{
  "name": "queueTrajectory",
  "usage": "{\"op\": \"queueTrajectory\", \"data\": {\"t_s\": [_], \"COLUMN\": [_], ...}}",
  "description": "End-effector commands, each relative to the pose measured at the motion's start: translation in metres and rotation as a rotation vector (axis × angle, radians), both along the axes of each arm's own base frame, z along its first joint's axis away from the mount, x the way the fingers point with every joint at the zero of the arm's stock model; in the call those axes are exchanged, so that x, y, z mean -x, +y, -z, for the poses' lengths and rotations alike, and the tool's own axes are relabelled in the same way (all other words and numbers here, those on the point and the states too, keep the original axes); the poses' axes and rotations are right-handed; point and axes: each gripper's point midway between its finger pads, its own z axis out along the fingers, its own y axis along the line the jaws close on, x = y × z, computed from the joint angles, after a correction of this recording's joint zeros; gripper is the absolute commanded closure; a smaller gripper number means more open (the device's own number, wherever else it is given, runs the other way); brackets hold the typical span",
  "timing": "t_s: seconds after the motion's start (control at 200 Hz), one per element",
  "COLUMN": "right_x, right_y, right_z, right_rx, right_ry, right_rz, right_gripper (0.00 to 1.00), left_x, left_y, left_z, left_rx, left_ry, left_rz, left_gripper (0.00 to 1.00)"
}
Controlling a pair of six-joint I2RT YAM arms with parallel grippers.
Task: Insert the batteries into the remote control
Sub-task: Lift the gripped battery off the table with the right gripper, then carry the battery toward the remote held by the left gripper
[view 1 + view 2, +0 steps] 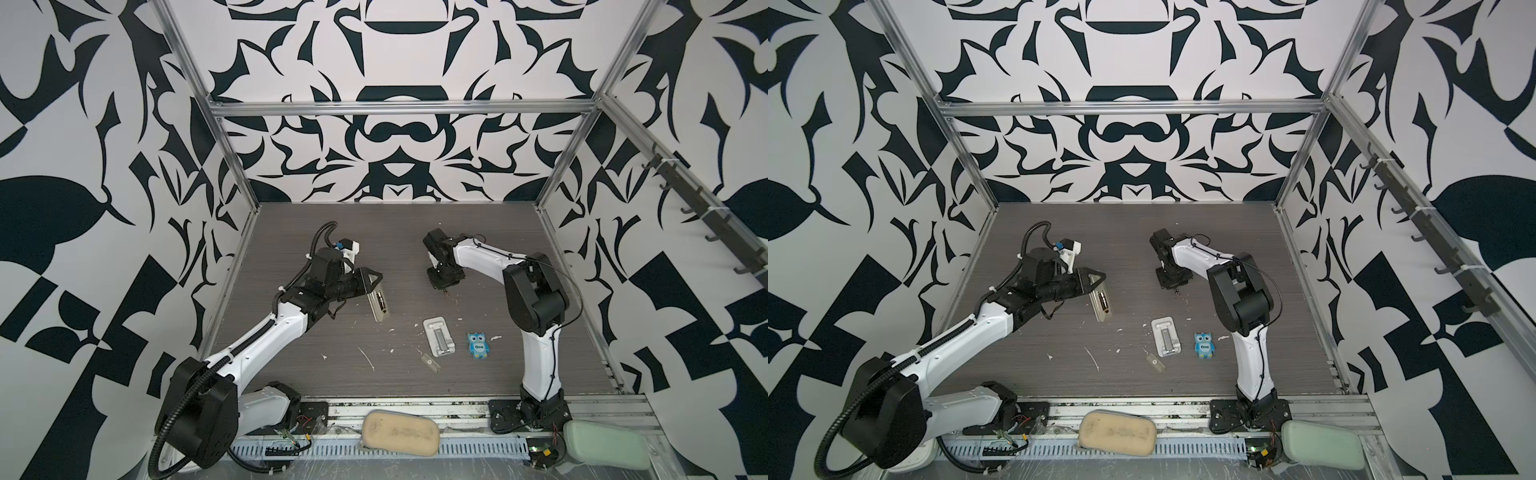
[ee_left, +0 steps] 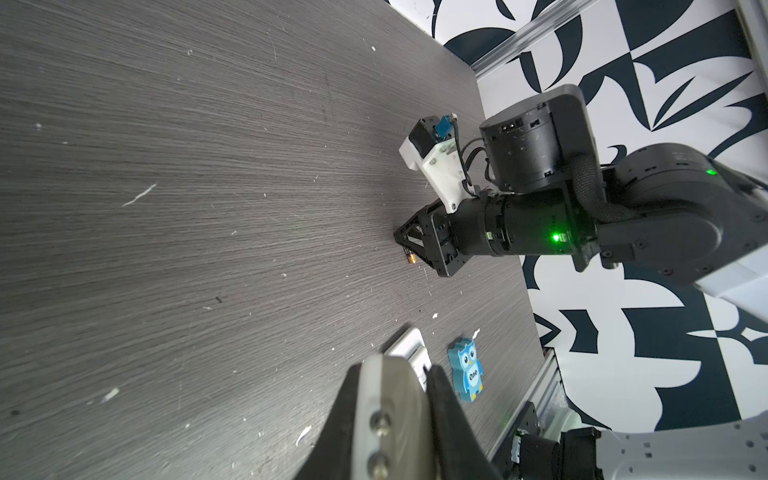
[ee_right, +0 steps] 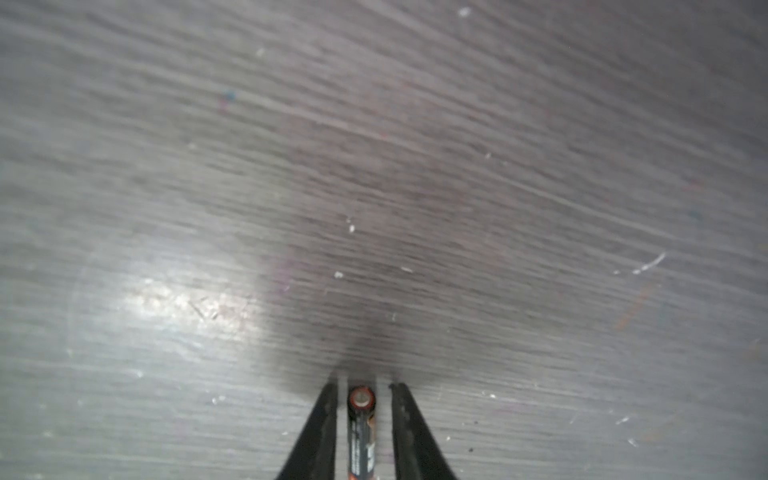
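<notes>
Legible markings: one. The word "One" is printed in dark letters on the light belly panel of the blue owl figure. It reads in both top views and in the left wrist view, where the owl figure is nearest the camera.

Location: the figure lies on the tabletop, toward its front right corner, just beside the white ribbed stand.

Illegible markings: the battery carries light print on its dark sleeve, too blurred to read.
</notes>
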Motion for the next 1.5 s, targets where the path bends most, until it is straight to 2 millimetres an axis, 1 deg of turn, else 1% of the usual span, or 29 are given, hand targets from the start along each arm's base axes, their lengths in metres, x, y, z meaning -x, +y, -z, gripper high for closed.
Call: {"op": "queueTrajectory", "data": {"t_s": [0.0,0.045,0.15,0.33,0.455,0.685,0.785,0.885,0.995,1.045,1.135,1.215,1.325,1.4,1.44,1.455,1.495], "right_x": [0.015,0.017,0.021,0.034,0.037,0.036,0.037,0.036,0.034,0.032,0.028,0.029,0.038,0.045,0.051,0.053,0.059], "right_y": [0.002,0.002,0.0,-0.005,-0.008,-0.017,-0.02,-0.021,-0.017,-0.014,-0.007,-0.002,0.004,0.014,0.019,0.021,0.027], "right_z": [-0.001,-0.003,-0.004,0.003,0.009,0.016,0.017,0.015,0.008,0.0,-0.025,-0.055,-0.096,-0.13,-0.148,-0.154,-0.168], "right_rx": [-0.023,-0.025,-0.028,-0.021,-0.021,-0.03,-0.029,-0.034,-0.059,-0.078,-0.127,-0.177,-0.247,-0.303,-0.317,-0.318,-0.326], "right_ry": [0.036,0.037,0.04,0.072,0.086,0.098,0.099,0.091,0.075,0.059,0.014,-0.027,-0.049,-0.092,-0.109,-0.112,-0.11], "right_rz": [-0.012,-0.01,-0.01,0.0,0.015,0.055,0.066,0.067,0.058,0.053,0.041,0.025,0.011,-0.022,-0.048,-0.057,-0.081], "right_gripper": [0.62,0.61,0.6,0.62,0.65,0.79,0.88,0.92,0.98,0.99,1.0,1.0,1.0,1.0,1.0,1.0,1.0], "left_x": [-0.001,-0.001,0.001,0.006,0.008,0.009,0.007,0.005,0.003,0.002,0.001,-0.001,-0.005,-0.01,-0.012,-0.015,-0.018], "left_y": [0.003,0.004,0.002,0.003,0.001,-0.004,-0.005,-0.007,-0.01,-0.012,-0.014,-0.018,-0.022,-0.024,-0.025,-0.027,-0.029], "left_z": [-0.007,-0.008,-0.011,-0.01,-0.011,-0.012,-0.012,-0.012,-0.012,-0.012,-0.013,-0.016,-0.017,-0.017,-0.023,-0.014,-0.015], "left_rx": [0.01,0.012,0.009,-0.001,0.0,0.001,0.001,0.006,0.015,0.025,0.058,0.09,0.094,0.104,0.123,0.115,0.128], "left_ry": [-0.025,-0.027,-0.031,-0.034,-0.036,-0.036,-0.036,-0.038,-0.039,-0.041,-0.04,-0.042,-0.044,-0.044,-0.053,-0.032,-0.031], "left_rz": [-0.025,-0.027,-0.024,-0.033,-0.031,-0.017,-0.017,-0.012,-0.004,-0.004,-0.007,-0.005,0.0,0.005,0.007,0.007,0.01], "left_gripper": [1.0,1.0,1.0,1.0,1.0,1.0,1.0,1.0,1.0,1.0,1.0,1.0,1.0,1.0,1.0,1.0,1.0]}}
